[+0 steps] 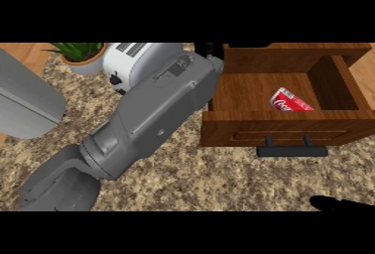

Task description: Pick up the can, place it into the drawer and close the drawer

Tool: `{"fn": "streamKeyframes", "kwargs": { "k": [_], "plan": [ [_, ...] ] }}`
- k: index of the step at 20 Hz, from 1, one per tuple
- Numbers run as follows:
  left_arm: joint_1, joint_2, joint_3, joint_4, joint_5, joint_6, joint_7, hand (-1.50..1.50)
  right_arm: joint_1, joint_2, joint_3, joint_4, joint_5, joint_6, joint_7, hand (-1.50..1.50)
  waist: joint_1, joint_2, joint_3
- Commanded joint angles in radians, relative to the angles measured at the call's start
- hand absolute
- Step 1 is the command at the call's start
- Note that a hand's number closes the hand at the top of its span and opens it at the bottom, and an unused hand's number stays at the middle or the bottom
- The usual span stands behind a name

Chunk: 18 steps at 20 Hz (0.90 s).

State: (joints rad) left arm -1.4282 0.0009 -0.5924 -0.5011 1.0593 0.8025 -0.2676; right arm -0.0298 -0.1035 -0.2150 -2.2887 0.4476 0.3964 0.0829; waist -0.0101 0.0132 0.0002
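red cylindrical soda can (291, 99): lying on its side inside open brown wooden drawer (242, 130), right of middle | black left hand (207, 49): at drawer's back-left corner, mostly hidden, open or closed cannot tell | black right hand (336, 203): lower-right edge, cannot tell

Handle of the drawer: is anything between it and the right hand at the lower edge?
Nothing visible. Only bare counter lies between the right hand and the handle. The can already lies inside the open drawer. The left forearm lies beside its left wall, not in front.
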Motion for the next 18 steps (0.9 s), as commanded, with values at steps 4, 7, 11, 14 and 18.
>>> {"fn": "streamKeyframes", "kwargs": {
  "k": [4,7,11,14,18],
  "plan": [
    [0.028,0.016,0.003,-0.021,-0.045,0.006,0.031,-1.50,-0.166,0.011,0.154,0.251,0.304,-0.164,-0.073,-1.50,0.033,-0.010,0.000],
    [0.019,0.044,0.019,-0.028,-0.050,-0.005,0.060,-1.50,-0.248,-0.046,0.167,0.370,0.372,-0.166,-0.090,-1.50,0.032,-0.009,0.000],
    [0.035,0.091,0.007,-0.063,-0.077,-0.019,0.102,-1.50,-0.301,-0.030,0.243,0.555,0.488,-0.263,-0.152,-1.50,0.040,-0.008,0.000],
    [0.110,0.081,0.014,-0.106,-0.098,0.002,0.064,-1.50,-0.382,-0.053,0.255,0.642,0.530,-0.269,-0.159,-1.50,0.036,-0.011,0.000],
    [0.073,0.134,-0.014,-0.153,-0.123,0.040,0.155,-1.50,-0.450,-0.068,0.292,0.840,0.656,-0.341,-0.165,-1.50,0.050,-0.012,0.000]
  ]
}}
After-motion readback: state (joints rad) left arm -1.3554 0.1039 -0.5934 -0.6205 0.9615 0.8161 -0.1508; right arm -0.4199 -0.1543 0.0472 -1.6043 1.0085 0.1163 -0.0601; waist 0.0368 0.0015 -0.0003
